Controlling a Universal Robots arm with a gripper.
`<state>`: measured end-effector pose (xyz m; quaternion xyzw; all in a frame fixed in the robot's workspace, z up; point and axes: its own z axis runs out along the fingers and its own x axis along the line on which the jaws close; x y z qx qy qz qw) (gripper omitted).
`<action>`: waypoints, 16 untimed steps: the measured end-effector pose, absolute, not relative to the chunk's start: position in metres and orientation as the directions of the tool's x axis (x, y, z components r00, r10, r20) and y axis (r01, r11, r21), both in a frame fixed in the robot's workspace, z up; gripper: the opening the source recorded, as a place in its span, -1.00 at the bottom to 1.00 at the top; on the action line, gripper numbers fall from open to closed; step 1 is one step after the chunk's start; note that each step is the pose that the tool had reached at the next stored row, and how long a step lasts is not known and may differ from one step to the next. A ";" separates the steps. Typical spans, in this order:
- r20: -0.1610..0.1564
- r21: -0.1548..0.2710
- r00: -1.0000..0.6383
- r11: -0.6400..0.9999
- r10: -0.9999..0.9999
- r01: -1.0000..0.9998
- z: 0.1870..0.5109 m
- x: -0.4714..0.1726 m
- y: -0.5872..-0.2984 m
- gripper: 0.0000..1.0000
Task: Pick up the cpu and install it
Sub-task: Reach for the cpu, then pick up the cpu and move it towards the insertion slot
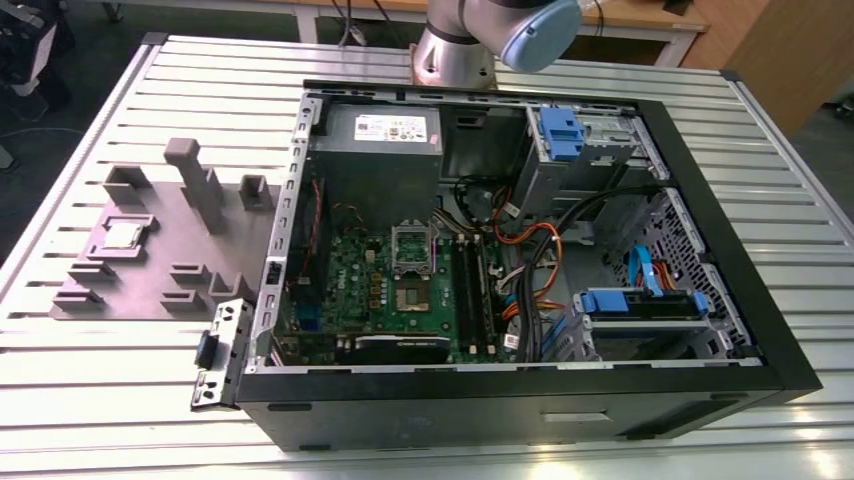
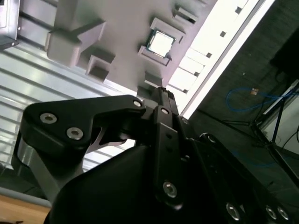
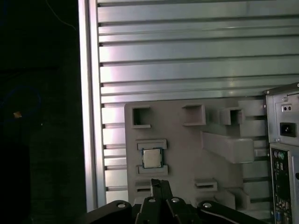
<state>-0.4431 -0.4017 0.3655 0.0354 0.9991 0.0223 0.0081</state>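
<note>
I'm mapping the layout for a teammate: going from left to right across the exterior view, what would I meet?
cpu → green motherboard → orange cables → lower blue drive caddy

The arm (image 1: 457, 52) shows in the exterior view as a silver tube standing upright at the far side of the scene. It is topped by a pale blue joint cover (image 1: 541, 28) that leans toward the exterior view's right. In the second wrist view the tool (image 2: 161, 91) is black, with broad links (image 2: 84, 121) pinned by silver bolts. Its two slim fingers (image 2: 164, 100) lie pressed together into one narrow tip. The first wrist view shows the tool (image 3: 161, 183) with the same closed tip between spread links.
</note>
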 end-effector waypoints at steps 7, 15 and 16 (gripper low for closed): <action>-0.011 0.045 -0.998 0.997 0.065 0.065 0.362 -0.446 -0.402 -0.80; -0.011 0.045 -0.998 0.997 0.065 0.065 0.362 -0.446 -0.402 -0.80; -0.011 0.045 -0.998 0.997 0.065 0.065 0.362 -0.446 -0.402 -0.80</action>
